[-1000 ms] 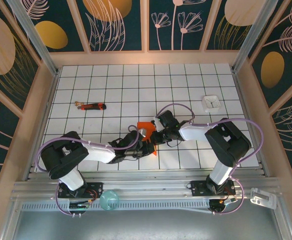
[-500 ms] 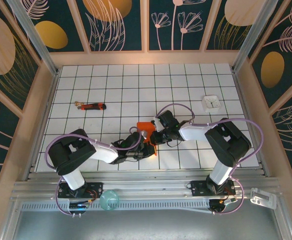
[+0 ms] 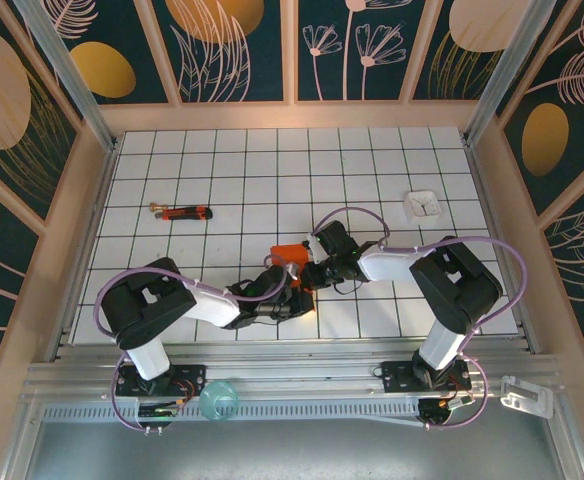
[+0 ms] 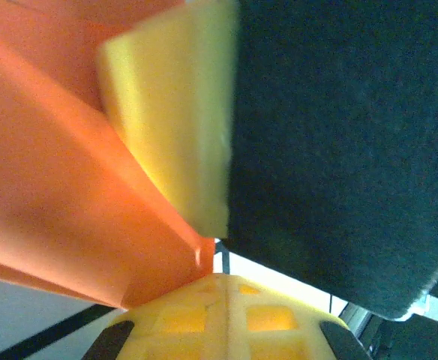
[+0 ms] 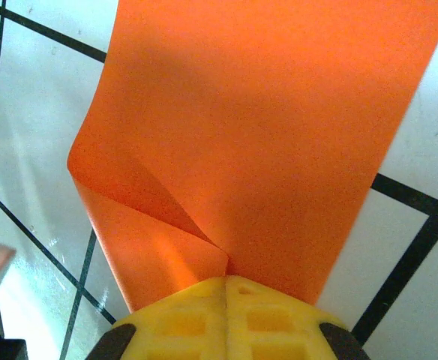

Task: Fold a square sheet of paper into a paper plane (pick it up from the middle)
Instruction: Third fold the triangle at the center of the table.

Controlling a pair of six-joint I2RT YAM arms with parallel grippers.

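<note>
Left arm (image 3: 207, 300) farther right; left fingers (image 4: 181, 319), right fingers (image 5: 181, 322) tight on paper (image 5: 264, 135) edges; bare grid (image 3: 272, 170) beyond.

One orange paper sheet (image 5: 264, 112) — one red-and-black tool (image 3: 184, 212) — one white square (image 3: 421, 205).

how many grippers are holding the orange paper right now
2. The left gripper is shut on the sheet of paper from its left side, and the right gripper is shut on it from its right side.

Left arm (image 3: 197, 298) and right arm (image 3: 417, 262) block the worktop (image 3: 272, 160) near-middle; stick tool (image 3: 183, 212) left, white square (image 3: 422, 205) by right edge; far rows open.
</note>
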